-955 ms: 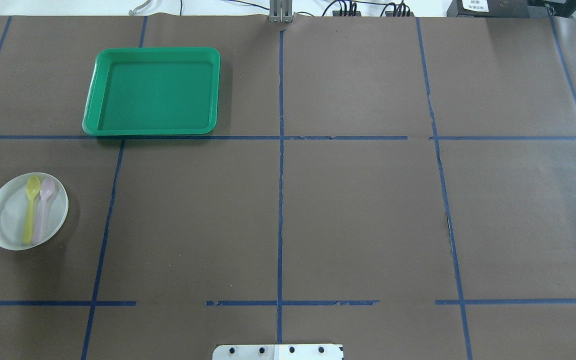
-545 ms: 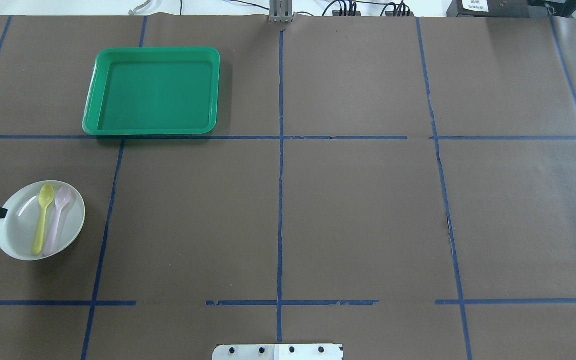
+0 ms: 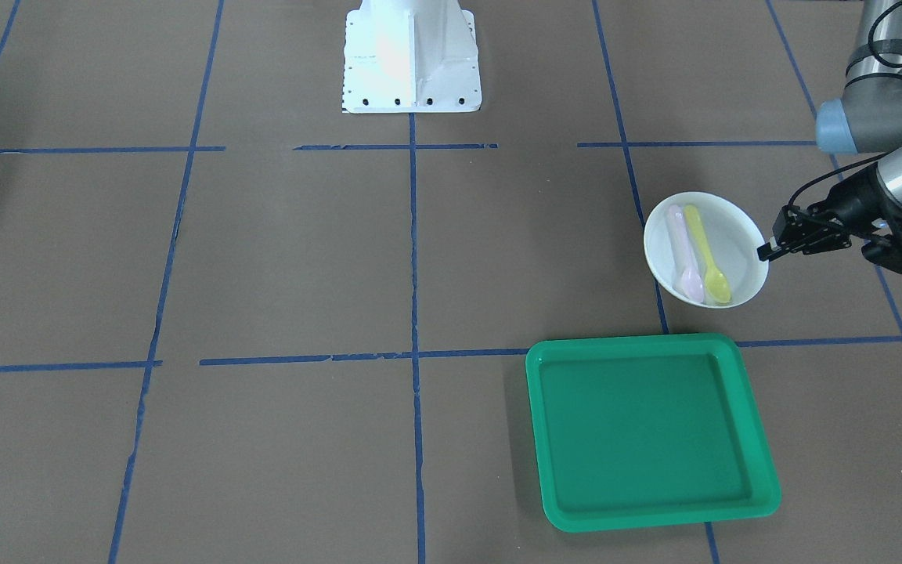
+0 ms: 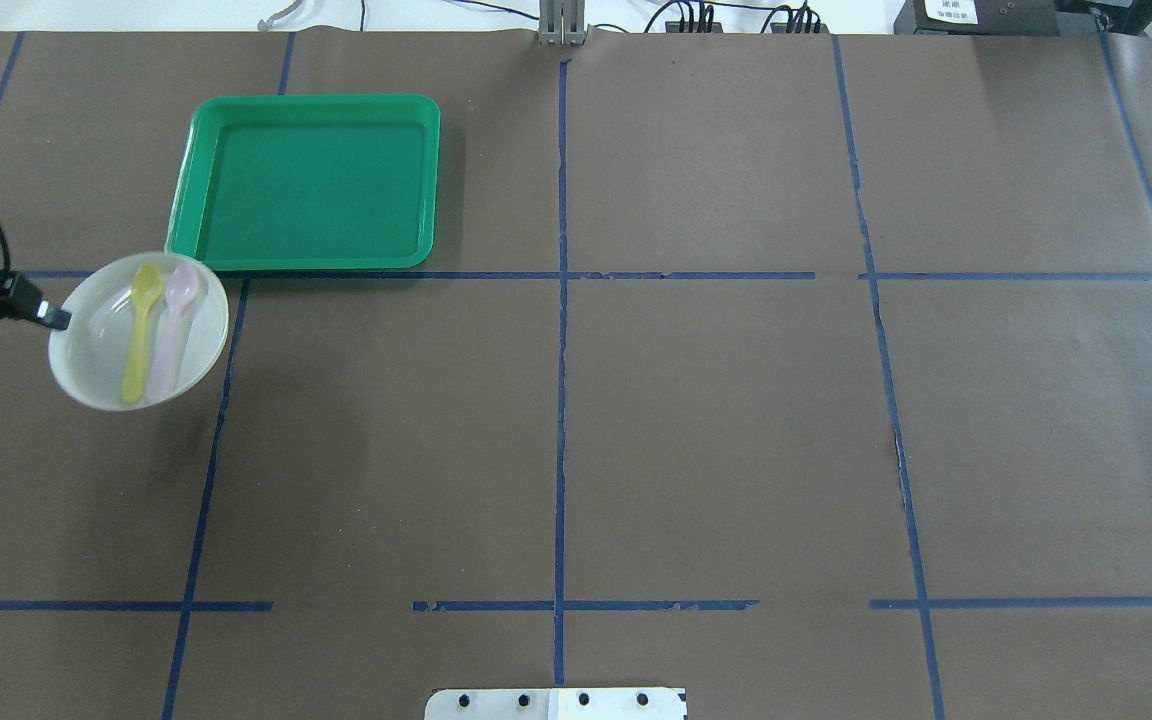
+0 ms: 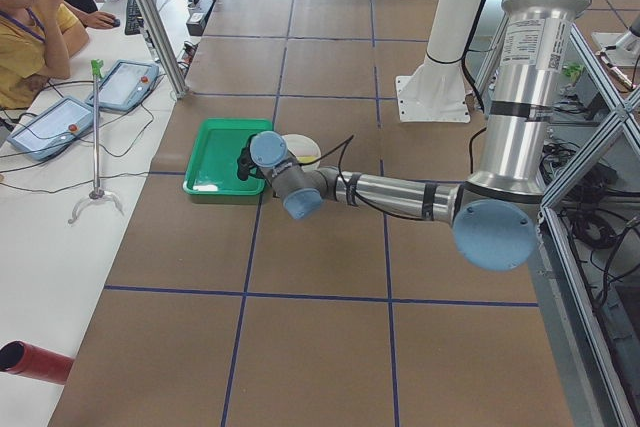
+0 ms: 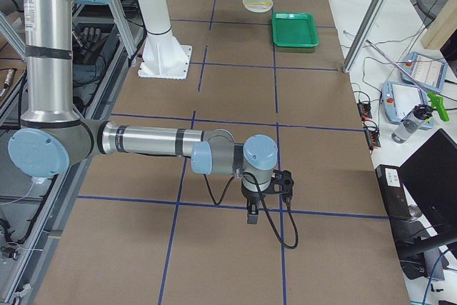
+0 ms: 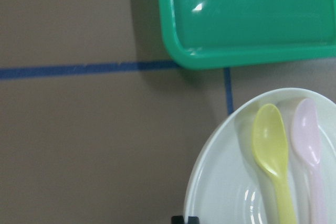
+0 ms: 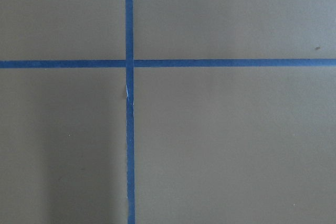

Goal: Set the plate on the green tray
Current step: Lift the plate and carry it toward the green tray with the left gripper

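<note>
A white plate [image 4: 96,355] carries a yellow spoon [image 4: 139,330] and a pink spoon [image 4: 174,318]. My left gripper [image 4: 54,318] is shut on the plate's left rim and holds it above the table, just short of the near left corner of the green tray [image 4: 306,180]. The front-facing view shows the same gripper [image 3: 766,252], plate [image 3: 737,235] and tray [image 3: 647,427]. The left wrist view shows the plate [image 7: 226,182] and the tray's corner [image 7: 252,14]. My right gripper [image 6: 251,213] hangs low over bare table far from both; it is open.
Blue tape lines [image 4: 561,300] grid the brown table cover. The robot's base plate [image 4: 556,703] sits at the near middle edge. An operator [image 5: 30,27] sits at a side bench with teach pendants [image 5: 50,125] beyond the tray's end of the table.
My left gripper has carried the plate with both spoons away from the robot and slightly right, from the table's left edge up to the tray's near left corner.
</note>
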`<state>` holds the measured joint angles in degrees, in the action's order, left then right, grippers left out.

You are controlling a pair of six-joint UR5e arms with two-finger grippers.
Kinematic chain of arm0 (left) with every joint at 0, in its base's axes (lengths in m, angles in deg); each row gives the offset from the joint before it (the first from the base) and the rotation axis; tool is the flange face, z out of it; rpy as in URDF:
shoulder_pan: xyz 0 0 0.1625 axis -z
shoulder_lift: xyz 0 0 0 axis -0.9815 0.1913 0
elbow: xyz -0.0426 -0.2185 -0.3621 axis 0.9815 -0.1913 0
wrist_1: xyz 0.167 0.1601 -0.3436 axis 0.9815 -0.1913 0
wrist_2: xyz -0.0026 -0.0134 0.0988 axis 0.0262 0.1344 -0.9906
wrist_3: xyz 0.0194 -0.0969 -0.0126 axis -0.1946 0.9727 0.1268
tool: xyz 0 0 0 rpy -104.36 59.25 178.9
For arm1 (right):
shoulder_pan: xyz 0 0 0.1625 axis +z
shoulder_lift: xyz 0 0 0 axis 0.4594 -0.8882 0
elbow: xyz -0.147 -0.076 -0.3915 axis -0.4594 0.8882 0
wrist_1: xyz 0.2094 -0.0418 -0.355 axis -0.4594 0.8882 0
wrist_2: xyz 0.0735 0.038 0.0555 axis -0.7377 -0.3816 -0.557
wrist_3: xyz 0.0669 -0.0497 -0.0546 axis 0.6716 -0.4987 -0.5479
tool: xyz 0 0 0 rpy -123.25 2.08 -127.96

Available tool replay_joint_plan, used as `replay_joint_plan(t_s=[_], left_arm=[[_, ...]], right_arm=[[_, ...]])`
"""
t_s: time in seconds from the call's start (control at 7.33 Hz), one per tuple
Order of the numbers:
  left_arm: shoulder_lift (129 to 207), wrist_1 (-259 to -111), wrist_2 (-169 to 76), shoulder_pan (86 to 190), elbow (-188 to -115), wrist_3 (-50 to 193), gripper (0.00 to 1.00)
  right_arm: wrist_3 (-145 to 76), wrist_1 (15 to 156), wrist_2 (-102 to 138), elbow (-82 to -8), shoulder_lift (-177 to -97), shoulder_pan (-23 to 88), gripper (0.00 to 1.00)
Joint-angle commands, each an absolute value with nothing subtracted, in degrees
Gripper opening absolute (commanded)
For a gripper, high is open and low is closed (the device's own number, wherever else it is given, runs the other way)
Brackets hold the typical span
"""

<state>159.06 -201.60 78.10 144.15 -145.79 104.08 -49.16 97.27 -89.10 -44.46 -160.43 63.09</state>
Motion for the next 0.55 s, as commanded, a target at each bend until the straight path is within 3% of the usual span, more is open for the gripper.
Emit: replay_joint_plan(t_s=[0.0, 0.41], left_arm=[[175.7, -196.0, 77.8, 144.4, -132.1, 104.0, 0.0], [188.5, -198.6, 73.0, 143.9, -113.2, 104.1, 0.0]], right_arm=[[-49.2, 97.3, -89.1, -44.5, -160.5, 63.1, 1.0], [-49.2, 97.3, -89.2, -44.5, -160.4, 63.1, 1.0]])
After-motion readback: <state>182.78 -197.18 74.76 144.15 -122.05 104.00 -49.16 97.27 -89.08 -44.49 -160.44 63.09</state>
